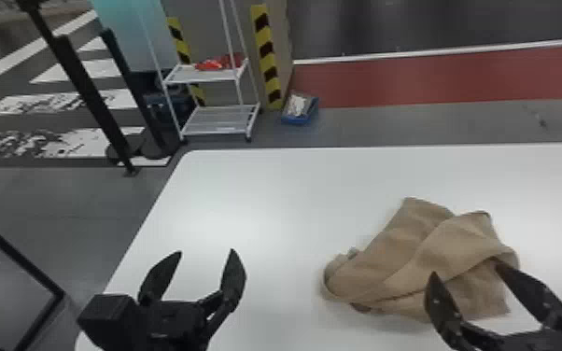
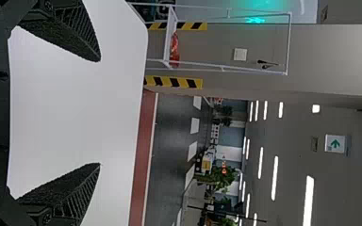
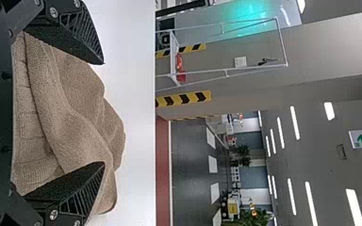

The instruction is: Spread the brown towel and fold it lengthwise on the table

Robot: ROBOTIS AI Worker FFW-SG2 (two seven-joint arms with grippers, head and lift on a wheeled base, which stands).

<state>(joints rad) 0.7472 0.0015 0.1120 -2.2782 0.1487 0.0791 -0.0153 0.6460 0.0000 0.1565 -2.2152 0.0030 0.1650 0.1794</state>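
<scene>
The brown towel lies crumpled in overlapping layers on the right part of the white table. My right gripper is open above the towel's near right part, its fingers wide apart. Between and beyond the open right gripper in the right wrist view, the towel shows its folds. Off to the towel's left, over bare table, my left gripper stands open. In the left wrist view the left gripper has nothing between its fingers.
The table's left edge runs close beside the left arm. Beyond the far edge stand a white wheeled rack and a blue tray on the floor. Black posts rise at the far left.
</scene>
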